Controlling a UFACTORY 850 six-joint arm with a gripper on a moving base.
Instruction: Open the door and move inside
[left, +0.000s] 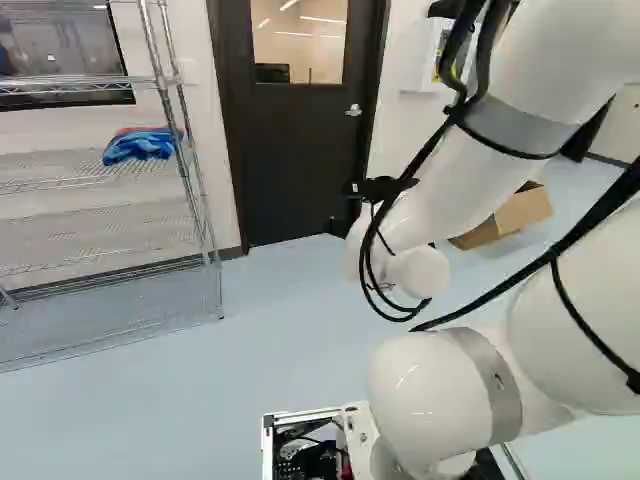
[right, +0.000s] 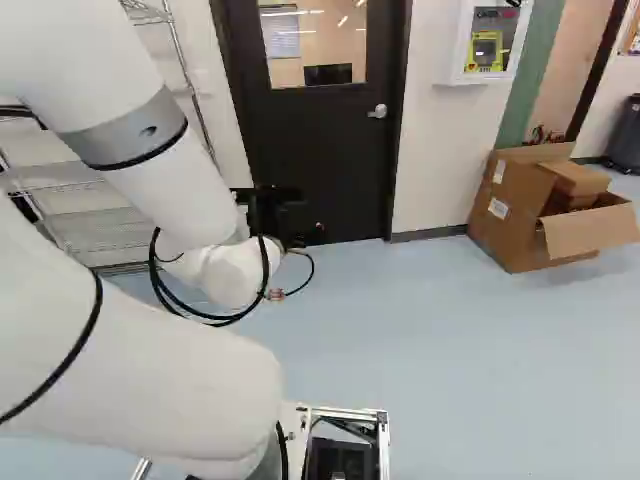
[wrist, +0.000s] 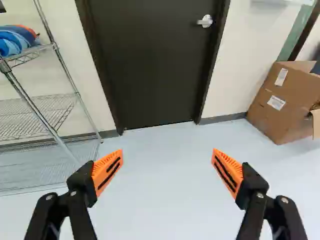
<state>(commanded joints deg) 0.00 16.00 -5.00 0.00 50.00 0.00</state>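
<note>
Left base view: The gripper (left: 376, 190) is carried at the end of the white arm (left: 450, 180), in front of the door (left: 290, 150). The door is closed in its dark frame, ahead of the fingers. A window (left: 300, 35) is set in its upper part. The wire rack (left: 200, 210) stands to the left of the fingers; a blue bundle (left: 138, 146) rests on one of its shelves.

Right base view: The silver handle (right: 378, 111) is mounted on the door near its right edge, ahead and to the right of the fingers. Farther right, a white wall box (right: 483, 72) with a yellow device (right: 486, 52) inside is fixed to the wall (right: 440, 150). Below and to the right of it, an open cardboard box (right: 530, 215) stands on the floor (right: 450, 330).

Wrist view: The fingers (wrist: 106, 171) are released and spread wide, orange pads (wrist: 229, 171) facing each other, with floor visible between them. The door is ahead of the fingers, its lower edge beyond the gap. The handle is ahead, slightly right of the gap's centerline, and apart from both fingers. The rack is beyond the left finger, the cardboard box beyond the right.
</note>
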